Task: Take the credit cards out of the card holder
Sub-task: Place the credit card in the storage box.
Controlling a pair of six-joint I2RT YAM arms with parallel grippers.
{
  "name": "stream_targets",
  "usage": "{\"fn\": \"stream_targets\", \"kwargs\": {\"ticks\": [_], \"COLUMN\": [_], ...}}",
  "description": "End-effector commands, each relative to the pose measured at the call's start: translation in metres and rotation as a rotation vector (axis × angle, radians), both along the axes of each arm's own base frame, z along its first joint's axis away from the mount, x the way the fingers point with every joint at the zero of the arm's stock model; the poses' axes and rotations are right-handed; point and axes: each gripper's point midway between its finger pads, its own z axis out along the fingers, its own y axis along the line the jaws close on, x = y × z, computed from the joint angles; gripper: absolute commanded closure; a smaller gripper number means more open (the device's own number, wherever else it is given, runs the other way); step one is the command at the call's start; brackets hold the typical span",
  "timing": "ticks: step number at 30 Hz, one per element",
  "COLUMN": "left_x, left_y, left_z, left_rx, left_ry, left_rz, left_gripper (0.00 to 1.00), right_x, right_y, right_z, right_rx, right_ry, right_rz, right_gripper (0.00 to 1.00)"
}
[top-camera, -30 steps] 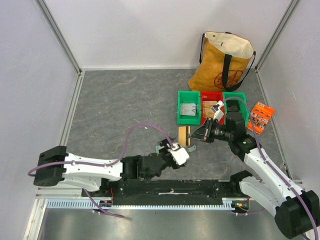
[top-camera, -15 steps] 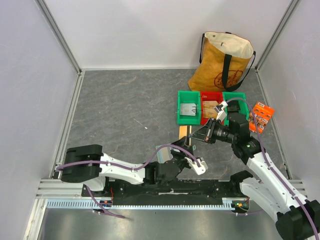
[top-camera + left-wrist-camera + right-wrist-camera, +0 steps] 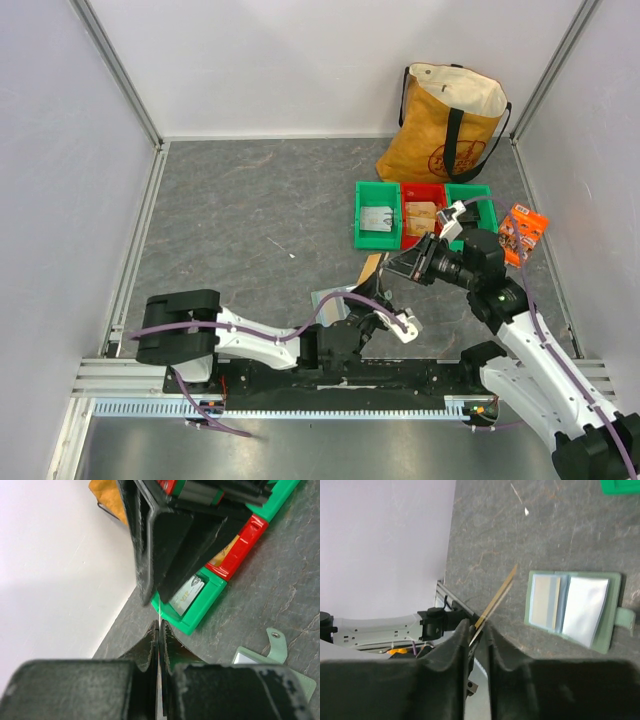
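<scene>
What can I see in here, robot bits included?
bag: one, tan-orange, back right corner.
bins: three, green, red, green, in a row before the bag.
packet: one, orange, right of the bins.
holder: one, pale green, open flat on the table.
card: one, tan-gold, off the table between both arms' jaws.
table: one, grey, under everything.
left arm: one, white-black, jaws shut on the card's edge.
right arm: one, white-black, jaws slightly apart around the card.

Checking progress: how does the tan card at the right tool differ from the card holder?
The credit card is tan with a dark stripe; the card holder is pale green with blue-grey pockets. The card stands edge-on between the fingers of the right tool; the holder lies open, flat on the table. Both are thin and rectangular.
</scene>
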Motion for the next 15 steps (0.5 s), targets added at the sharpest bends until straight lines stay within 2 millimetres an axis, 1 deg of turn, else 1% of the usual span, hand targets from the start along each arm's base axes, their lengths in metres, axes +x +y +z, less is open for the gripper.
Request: {"fn": "stream_targets", "kwargs": {"ticks": [1,2,3,4,5,6,7,8,9,10,11,13,14,15], "left_x": [0.007,0.008,0.009,0.012,0.012,0.013,0.015,0.017,0.021,0.023,0.027,0.032,0.035,0.038], "left_y": [0.012,0.014,0.016,0.019,0.021,0.023,0.027,0.033,0.039,0.045,0.051,0.066,0.073,0.081], "left_z": [0.028,0.027,0.022,0.018,0.013,0.014,0.011,0.009,0.014,0.009,0.009,0.002,0.003,0.0], "left_rx": [-0.175,-0.205,-0.252,-0.275,-0.317,-0.377,-0.413,-0.467,-0.522,-0.572,-0.635,-0.731,-0.791,-0.849], "left_ry": [0.044,0.078,0.14,0.192,0.255,0.315,0.366,0.419,0.467,0.534,0.589,0.684,0.725,0.772], "left_rz": [0.071,0.075,0.071,0.07,0.066,0.052,0.04,0.035,0.023,0.021,0.021,0.009,-0.002,-0.006], "left_gripper": [0.98,0.98,0.98,0.98,0.98,0.98,0.98,0.98,0.98,0.98,0.98,0.98,0.98,0.98], "right_x": [0.019,0.021,0.023,0.024,0.025,0.026,0.026,0.026,0.027,0.028,0.028,0.029,0.03,0.029], "right_y": [-0.004,-0.005,-0.004,-0.004,-0.004,-0.004,-0.003,-0.003,-0.003,-0.004,-0.005,-0.007,-0.007,-0.008], "right_z": [0.051,0.056,0.064,0.069,0.071,0.072,0.073,0.075,0.076,0.078,0.078,0.082,0.082,0.085], "right_rx": [0.065,0.074,0.09,0.094,0.097,0.1,0.107,0.117,0.129,0.141,0.15,0.162,0.162,0.168], "right_ry": [-0.211,-0.237,-0.281,-0.308,-0.326,-0.337,-0.355,-0.366,-0.382,-0.393,-0.406,-0.435,-0.451,-0.477], "right_rz": [-0.083,-0.089,-0.091,-0.09,-0.09,-0.092,-0.086,-0.087,-0.094,-0.103,-0.112,-0.13,-0.131,-0.132], "right_gripper": [0.66,0.61,0.52,0.45,0.4,0.35,0.33,0.29,0.25,0.21,0.18,0.06,0.02,0.02]}}
